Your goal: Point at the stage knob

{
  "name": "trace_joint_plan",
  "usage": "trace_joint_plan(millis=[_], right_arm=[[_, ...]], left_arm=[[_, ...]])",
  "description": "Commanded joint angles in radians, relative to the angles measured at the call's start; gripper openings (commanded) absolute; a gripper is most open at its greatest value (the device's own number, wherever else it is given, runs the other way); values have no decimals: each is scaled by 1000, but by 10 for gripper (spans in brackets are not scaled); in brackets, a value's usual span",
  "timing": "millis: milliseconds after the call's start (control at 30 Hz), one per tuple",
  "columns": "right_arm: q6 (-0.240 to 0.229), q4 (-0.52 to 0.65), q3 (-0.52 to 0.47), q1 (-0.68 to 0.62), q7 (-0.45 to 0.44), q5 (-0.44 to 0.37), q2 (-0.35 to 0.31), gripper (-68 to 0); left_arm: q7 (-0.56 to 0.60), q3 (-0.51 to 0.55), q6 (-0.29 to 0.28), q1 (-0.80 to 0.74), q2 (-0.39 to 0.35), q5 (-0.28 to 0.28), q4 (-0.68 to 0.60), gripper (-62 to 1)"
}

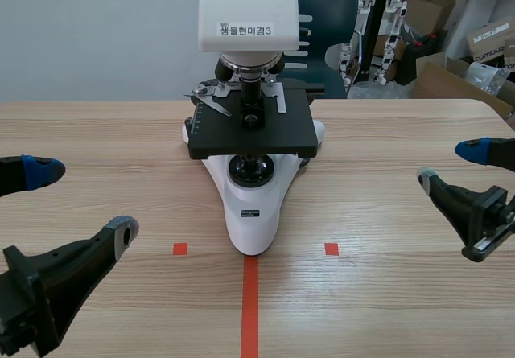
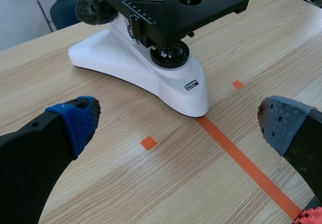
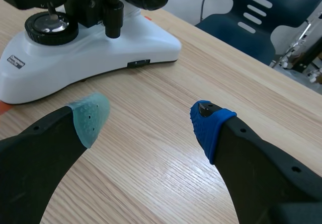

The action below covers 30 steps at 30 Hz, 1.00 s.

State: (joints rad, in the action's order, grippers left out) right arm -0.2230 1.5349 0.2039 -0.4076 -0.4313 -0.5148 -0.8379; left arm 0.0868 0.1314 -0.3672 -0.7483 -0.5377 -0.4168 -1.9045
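While splayed, end effectors (image 1: 87,199) (image 1: 449,165) off microscope (image 1: 252,205).

The left jaws are two thick, matte black fingers (image 2: 30,163) that taper toward the tips. One ends in a bright blue dotted pad (image 2: 75,121), the other in a grey-blue dotted pad (image 2: 284,126). The right jaws match in build: one pale grey-green pad (image 3: 90,116), one blue pad (image 3: 211,126), with small round recesses (image 3: 241,131) sunk into the black finger body. A silvery metal fitting (image 1: 485,247) shows on the right arm.
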Motion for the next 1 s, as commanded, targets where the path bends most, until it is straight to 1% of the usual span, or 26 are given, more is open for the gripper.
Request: trace_joint_plan(millis=[0,67,167,233,300,400,533,567,600,633,700,767,967], right_arm=[[3,39,-40,-15,7,22,40,-291],[3,90,-86,-55,31,79,96,-291],[2,154,-137,-107,34,153,179,-291],[2,192,-158,-137,33,187,228,-291],[2,219,-167,-160,33,211,264,-291],[-6,244,-167,-192,5,256,297,-291],[-11,253,-167,-235,-110,269,304,-285],[-13,253,-167,-243,-138,269,304,-252],[-18,253,-167,-247,-160,270,304,-200],[-29,253,-168,-249,-167,280,304,-135],[-28,253,-168,-256,-171,312,304,4],[-28,253,-168,-264,-176,322,304,4],[-31,254,-169,-307,-198,315,307,4]], left_arm=[[21,-6,5,3,3,-10,-17,14],[21,-6,5,3,3,-10,-17,14],[21,-6,5,3,3,-10,-17,14],[21,-6,5,3,3,-10,-17,14],[21,-6,5,3,3,-10,-17,14],[21,-6,5,3,3,-10,-17,14],[21,-6,5,3,3,-10,-17,14],[21,-6,5,3,3,-10,-17,14],[21,-6,5,3,3,-10,-17,14],[21,-6,5,3,3,-10,-17,14],[21,-6,5,3,3,-10,-17,14],[21,-6,5,3,3,-10,-17,14],[21,-6,5,3,3,-10,-17,14]])
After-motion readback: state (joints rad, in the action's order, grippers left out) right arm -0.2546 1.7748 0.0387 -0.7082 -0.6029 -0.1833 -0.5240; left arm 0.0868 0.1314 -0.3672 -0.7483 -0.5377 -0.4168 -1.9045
